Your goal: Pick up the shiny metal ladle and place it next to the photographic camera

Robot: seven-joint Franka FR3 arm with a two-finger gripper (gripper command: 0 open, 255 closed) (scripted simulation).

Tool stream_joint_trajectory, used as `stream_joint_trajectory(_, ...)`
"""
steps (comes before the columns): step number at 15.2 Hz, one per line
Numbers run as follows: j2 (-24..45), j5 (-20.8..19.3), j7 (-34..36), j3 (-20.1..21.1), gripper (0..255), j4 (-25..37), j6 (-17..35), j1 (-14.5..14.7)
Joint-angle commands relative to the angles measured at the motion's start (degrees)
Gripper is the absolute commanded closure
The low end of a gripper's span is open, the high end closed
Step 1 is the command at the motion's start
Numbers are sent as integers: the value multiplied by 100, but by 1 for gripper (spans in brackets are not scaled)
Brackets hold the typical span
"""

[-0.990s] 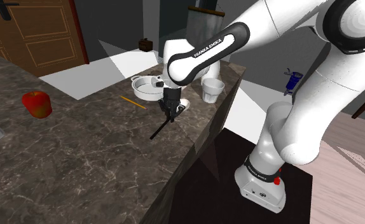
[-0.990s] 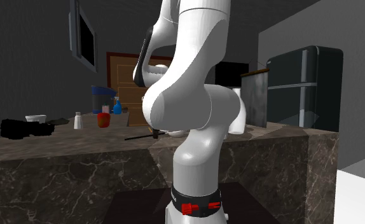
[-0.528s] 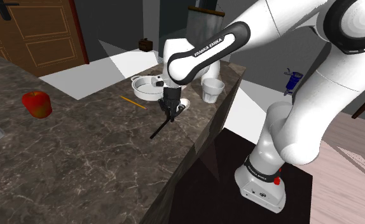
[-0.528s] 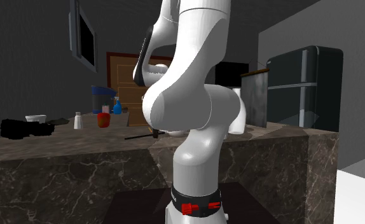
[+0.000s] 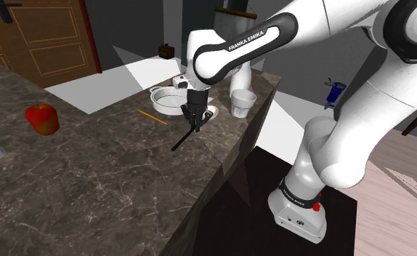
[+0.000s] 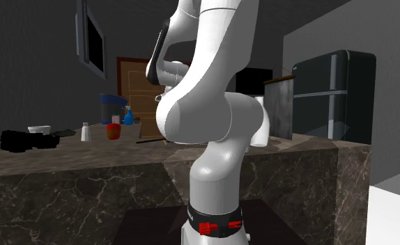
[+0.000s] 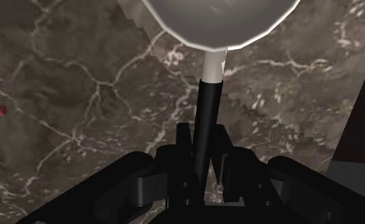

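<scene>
My hand (image 7: 200, 151) is clamped on the ladle (image 7: 208, 108), partway along its thin black handle, with the pale bowl out beyond the fingertips. It hangs tilted, seemingly just clear of the counter (image 5: 91, 182), near the shoulder view's middle. I judge it rigid and bowl-heavy. The slim, smooth handle could pivot, so I'd rather grip nearer the bowl.

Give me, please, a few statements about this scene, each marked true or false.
1. The end effector is shut on the black handle of the ladle. True.
2. The apple is green. False: it is red.
3. A yellow pencil lies on the counter. True.
4. The cup sits inside the pot. False: it stands on the counter, apart from the pot.
</scene>
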Motion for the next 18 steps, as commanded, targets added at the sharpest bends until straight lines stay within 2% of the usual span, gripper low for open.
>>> stream_joint_trajectory(1,-97,-33,27,4,255,65,-161,-11)
stream_joint_trajectory(18,-592,-161,246,76,255,951,-1521,-31)
